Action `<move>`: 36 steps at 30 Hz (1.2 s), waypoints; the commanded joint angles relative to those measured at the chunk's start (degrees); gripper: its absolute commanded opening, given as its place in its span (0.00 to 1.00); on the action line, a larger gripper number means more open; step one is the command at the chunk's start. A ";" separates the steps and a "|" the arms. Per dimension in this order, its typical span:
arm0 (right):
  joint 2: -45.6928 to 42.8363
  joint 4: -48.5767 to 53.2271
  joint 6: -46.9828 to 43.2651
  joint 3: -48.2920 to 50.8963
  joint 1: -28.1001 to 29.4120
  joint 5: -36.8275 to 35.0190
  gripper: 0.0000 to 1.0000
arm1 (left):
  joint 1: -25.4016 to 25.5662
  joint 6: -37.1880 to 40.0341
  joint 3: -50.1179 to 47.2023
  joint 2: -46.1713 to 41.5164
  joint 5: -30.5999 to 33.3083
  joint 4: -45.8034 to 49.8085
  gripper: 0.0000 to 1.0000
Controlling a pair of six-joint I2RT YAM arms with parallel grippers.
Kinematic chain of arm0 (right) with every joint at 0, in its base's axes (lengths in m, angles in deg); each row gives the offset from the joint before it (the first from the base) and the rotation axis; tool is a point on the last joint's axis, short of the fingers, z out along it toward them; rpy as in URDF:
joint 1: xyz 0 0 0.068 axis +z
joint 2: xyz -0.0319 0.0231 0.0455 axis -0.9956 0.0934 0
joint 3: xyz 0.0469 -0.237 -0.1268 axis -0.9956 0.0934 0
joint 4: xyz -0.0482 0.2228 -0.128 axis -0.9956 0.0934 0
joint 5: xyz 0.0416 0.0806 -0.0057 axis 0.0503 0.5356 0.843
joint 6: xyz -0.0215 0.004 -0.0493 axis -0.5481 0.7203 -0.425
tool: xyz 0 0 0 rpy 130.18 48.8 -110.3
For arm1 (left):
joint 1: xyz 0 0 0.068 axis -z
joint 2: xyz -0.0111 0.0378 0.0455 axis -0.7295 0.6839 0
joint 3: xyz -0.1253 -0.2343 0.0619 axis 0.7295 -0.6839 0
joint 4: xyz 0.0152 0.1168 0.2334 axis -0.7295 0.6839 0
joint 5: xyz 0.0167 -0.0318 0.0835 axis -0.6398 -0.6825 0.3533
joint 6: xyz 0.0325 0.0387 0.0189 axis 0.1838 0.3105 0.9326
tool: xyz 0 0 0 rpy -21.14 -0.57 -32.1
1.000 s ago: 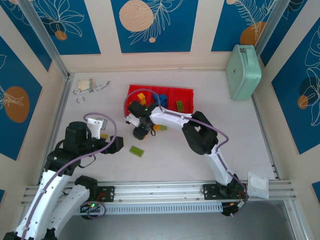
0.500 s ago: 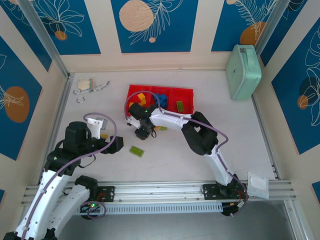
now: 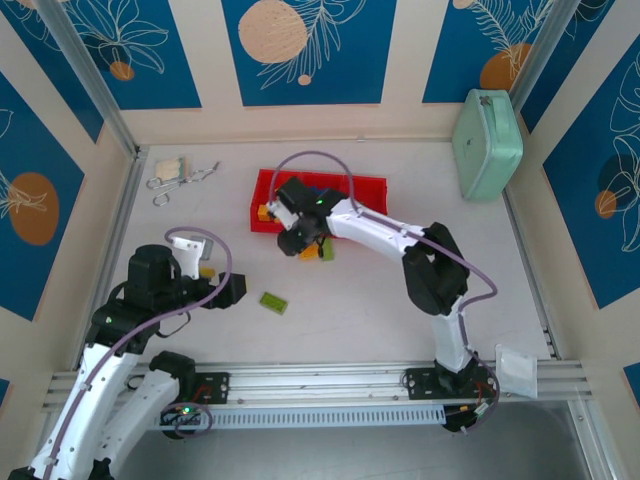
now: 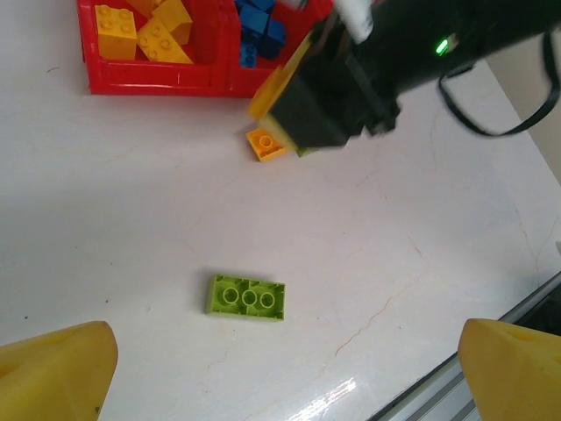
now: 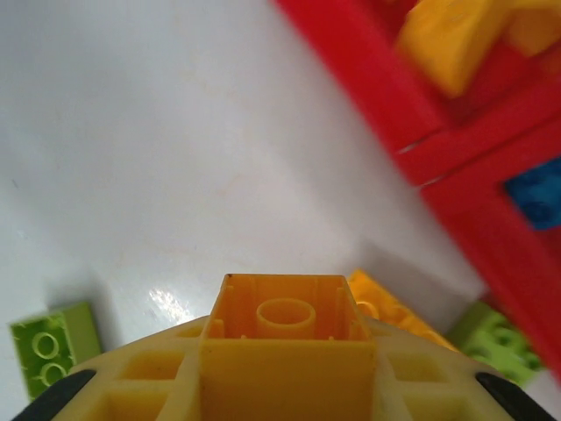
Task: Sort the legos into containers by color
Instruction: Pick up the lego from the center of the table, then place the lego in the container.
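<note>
right gripper (image 5: 289, 351) clamped on an orange brick (image 5: 289, 316) near the tray (image 4: 158, 83).
the brick sits pinched between its fingers above the table (image 4: 394, 263). below it a loose orange brick (image 4: 266, 143) lies just off the red tray, whose compartments hold orange bricks (image 4: 149, 26) and blue bricks (image 4: 259, 31). a green brick (image 4: 246, 297) lies alone nearer the left gripper (image 4: 280, 373), whose jaws stand wide apart, holding nothing.

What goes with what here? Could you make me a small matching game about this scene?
1 left gripper
2 right gripper
3 green brick near the left arm
4 blue bricks

A inside the red tray
B open, empty
C flat on the table, hollow underside up
D shut on an orange brick

Pairs: 1-B, 2-D, 3-C, 4-A
</note>
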 commanded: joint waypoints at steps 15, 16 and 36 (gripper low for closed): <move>12.20 -11.82 25.41 -19.34 -4.80 2.43 0.13 | -1.10 -0.43 0.23 -0.93 -0.03 0.16 0.99; 13.90 -11.26 25.60 -21.71 -4.91 2.02 0.14 | -1.13 -0.43 0.23 -0.91 -0.17 0.20 0.99; 29.98 0.41 27.11 -46.51 -6.44 4.88 0.70 | -1.51 -0.52 0.36 0.36 0.75 0.46 0.99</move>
